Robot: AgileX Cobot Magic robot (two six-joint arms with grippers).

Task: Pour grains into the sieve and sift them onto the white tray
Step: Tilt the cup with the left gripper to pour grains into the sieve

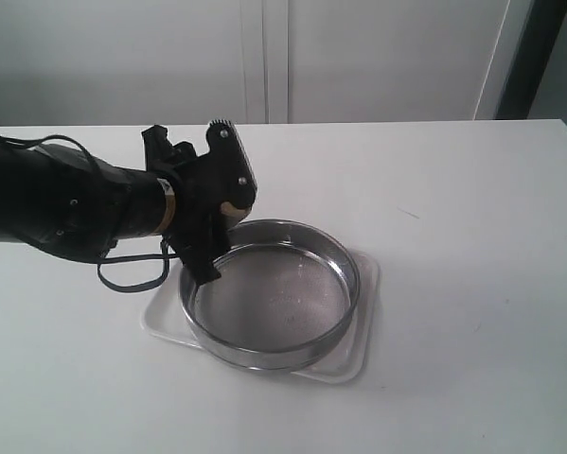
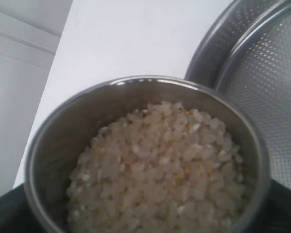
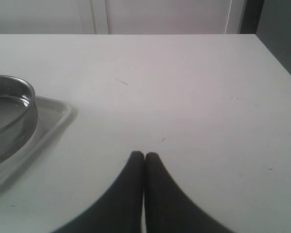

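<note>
The grains (image 2: 155, 170) had not yet reached the sieve (image 1: 345, 274). They lay heaped in a small steel cup (image 2: 53, 145), pale kernels with yellow meal flecked among them, filling it only partway. The left gripper (image 1: 221, 222) carried that cup with its jaws spread wide round the wall, just outside the sieve's ring and a little above it. The cup looked close to level, and nothing was spilling.

The first risk was in the tip itself. With the cup's lip beside the ring, not over the mesh, an early tilt would likely send kernels down the outside of the sieve. A fast tilt could drop the whole heap at once and bounce grains over the low ring.

The sieve sat inside the white tray (image 1: 359, 350), which showed only a narrow margin round it. Vigorous shaking could therefore carry the sieve past the tray's rim and sift meal onto the table (image 1: 472, 208). The mesh looked bare, though any faint specks were too small to judge.

Well away from the sieve, the right gripper (image 3: 144, 160) hung over bare table with its jaws pressed together and nothing between them. It was not steadying the sieve, so the cup knocking the ring might shift it.
</note>
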